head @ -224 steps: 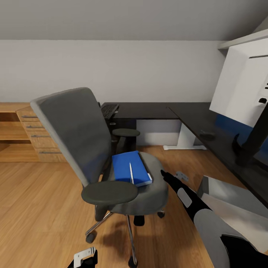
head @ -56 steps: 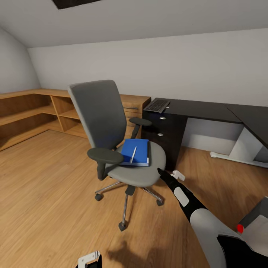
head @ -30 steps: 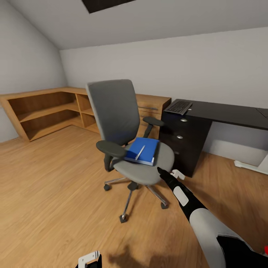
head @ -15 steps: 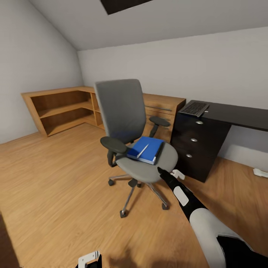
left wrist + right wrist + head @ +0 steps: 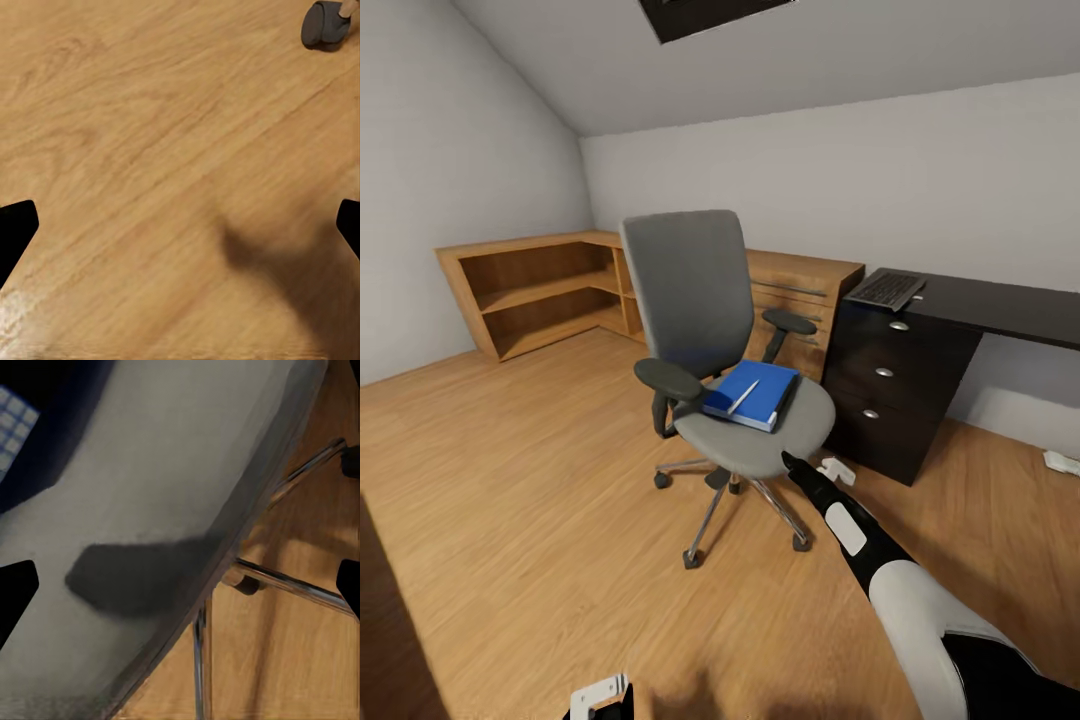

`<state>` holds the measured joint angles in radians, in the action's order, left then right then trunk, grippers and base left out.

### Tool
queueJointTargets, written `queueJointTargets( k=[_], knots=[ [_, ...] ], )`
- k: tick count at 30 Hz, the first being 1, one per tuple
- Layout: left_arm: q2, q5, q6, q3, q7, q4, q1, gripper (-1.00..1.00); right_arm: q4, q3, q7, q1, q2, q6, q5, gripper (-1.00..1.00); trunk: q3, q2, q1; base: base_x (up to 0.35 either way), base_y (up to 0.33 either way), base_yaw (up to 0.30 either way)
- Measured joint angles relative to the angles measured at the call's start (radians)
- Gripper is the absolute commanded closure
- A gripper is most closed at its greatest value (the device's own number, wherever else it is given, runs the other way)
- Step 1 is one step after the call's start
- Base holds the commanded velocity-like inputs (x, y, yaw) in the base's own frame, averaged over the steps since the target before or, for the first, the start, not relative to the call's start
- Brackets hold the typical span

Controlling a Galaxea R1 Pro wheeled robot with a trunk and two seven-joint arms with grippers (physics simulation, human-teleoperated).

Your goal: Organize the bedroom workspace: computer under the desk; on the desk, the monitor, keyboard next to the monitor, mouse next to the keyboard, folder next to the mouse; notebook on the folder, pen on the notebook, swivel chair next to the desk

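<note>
Head view: swivel chair (image 5: 705,330) stands mid-frame on the wood floor (image 5: 510,480), backrest toward upper left, seat toward the right. Blue folder (image 5: 752,393) lies flat on the seat w/ the white pen (image 5: 743,397) resting diagonally on top; notebook can't be told apart from the folder here. Black-topped desk (image 5: 1000,305) runs along the right side of the frame, its dark drawer unit (image 5: 890,395) w/ round silver knobs just right of the chair. Keyboard (image 5: 886,289) sits on the desk's left end, above the drawers. Light wood cabinet (image 5: 550,290) w/ open shelves fills the left-center, behind the chair.

Right arm reaches up from lower right; right gripper (image 5: 810,472) is near the seat's front edge, lower right of center. In the right wrist view the fingertips (image 5: 16,585) sit at opposite frame edges, spread wide apart, nothing between them, w/ the grey seat and silver base spokes beyond.

Left gripper (image 5: 595,697) is at the bottom edge, left of center. Left wrist view: fingertips (image 5: 15,229) wide apart over bare floor, a chair caster (image 5: 325,24) in the upper right corner.
</note>
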<state>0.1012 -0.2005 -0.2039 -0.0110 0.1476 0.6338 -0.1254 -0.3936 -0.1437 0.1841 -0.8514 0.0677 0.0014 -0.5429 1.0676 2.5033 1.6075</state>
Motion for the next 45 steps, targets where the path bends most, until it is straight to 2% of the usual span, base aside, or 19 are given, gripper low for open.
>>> queueJointTargets(
  k=[6, 17, 24, 27, 31, 33, 45],
  knots=[
    [0.0, 0.0, 0.0, 0.0, 0.0, 0.0, 0.0, -1.0, 0.002, 0.0, 0.0, 0.0, 0.001, 0.0, -0.001, -1.0, 0.0, 0.0, -0.001, -0.036, 0.0, 0.009],
    [0.0, 0.0, -0.001, 0.001, 0.0, 0.0, 0.0, -1.0, -0.014, 0.0, -0.003, 0.0, 0.001, 0.0, -0.001, -1.0, 0.002, 0.0, 0.0, 0.0, 0.0, 0.233],
    [-0.01, 0.0, -0.001, 0.005, 0.007, 0.0, 0.0, -1.0, -0.017, 0.001, 0.0, 0.0, 0.0, 0.0, -0.002, -1.0, 0.004, 0.0, 0.0, 0.0, 0.0, 0.047],
    [-0.032, -0.001, -0.006, 0.009, 0.009, 0.0, 0.0, -1.0, -0.017, 0.002, 0.001, 0.0, 0.0, 0.0, -0.002, -1.0, 0.005, 0.0, 0.0, 0.0, 0.0, 0.004],
    [-0.076, -0.002, -0.048, 0.011, 0.011, 0.0, 0.0, -1.0, -0.017, 0.002, 0.001, 0.0, 0.0, 0.0, -0.002, -1.0, 0.005, 0.0, 0.0, 0.0, 0.0, 0.001],
    [-0.085, -0.002, -0.06, 0.011, 0.012, 0.0, 0.0, -1.0, -0.017, 0.002, 0.001, 0.0, -0.001, 0.0, -0.002, -1.0, 0.005, 0.0, 0.0, 0.0, 0.0, 0.0],
    [-0.094, -0.003, -0.072, 0.011, 0.012, 0.0, 0.0, -1.0, -0.017, 0.002, 0.001, 0.0, -0.001, 0.0, -0.001, -1.0, 0.005, 0.0, 0.0, 0.0, 0.0, 0.0]
  ],
)
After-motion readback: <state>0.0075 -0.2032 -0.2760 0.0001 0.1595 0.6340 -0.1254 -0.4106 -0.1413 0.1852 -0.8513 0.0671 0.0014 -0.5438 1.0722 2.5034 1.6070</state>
